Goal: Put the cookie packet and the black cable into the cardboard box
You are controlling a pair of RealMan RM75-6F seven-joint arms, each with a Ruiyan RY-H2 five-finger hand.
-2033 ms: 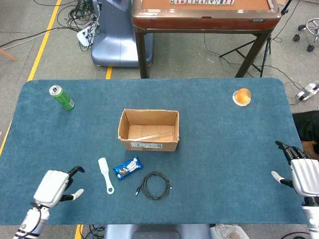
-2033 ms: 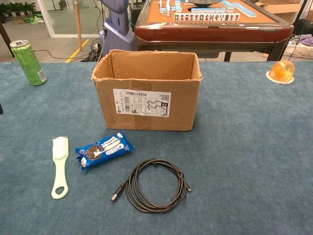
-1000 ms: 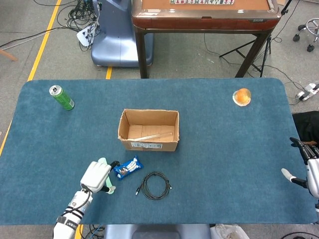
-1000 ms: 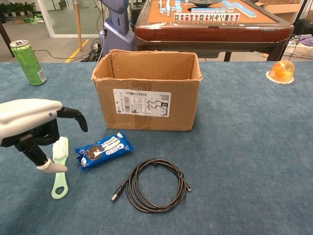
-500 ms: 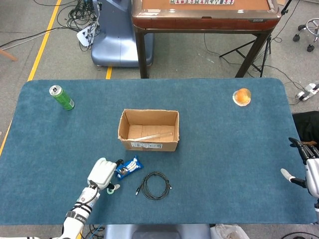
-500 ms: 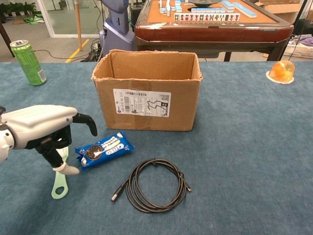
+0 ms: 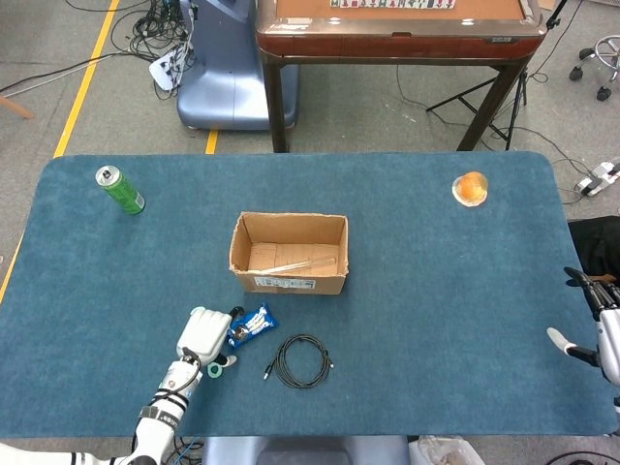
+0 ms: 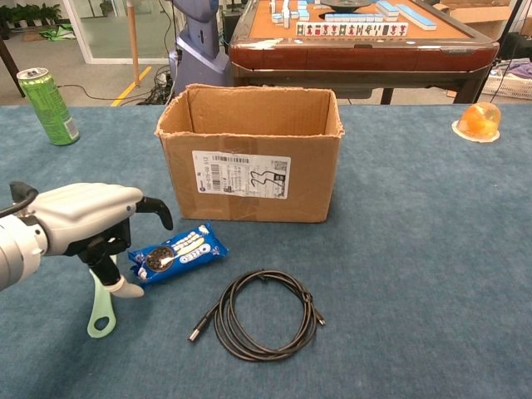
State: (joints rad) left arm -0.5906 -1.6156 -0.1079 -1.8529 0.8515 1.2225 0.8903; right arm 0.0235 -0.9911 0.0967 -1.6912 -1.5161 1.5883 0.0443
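The left hand (image 8: pixel 87 218) has moved in from the table's near-left corner and now hovers beside the cookie packet (image 8: pixel 177 253), fingers spread, holding nothing. This looks like the approach to the first pickup. The packet lies just right of the hand, before the cardboard box (image 8: pixel 249 154); the black cable (image 8: pixel 264 314) lies coiled nearby. The right hand (image 7: pixel 603 329) waits open at the far right edge.

The blue cookie packet (image 8: pixel 178 253) lies flat near-left of the open, upright cardboard box (image 8: pixel 249 153); the coiled black cable (image 8: pixel 263 313) lies nearer, right of the packet.
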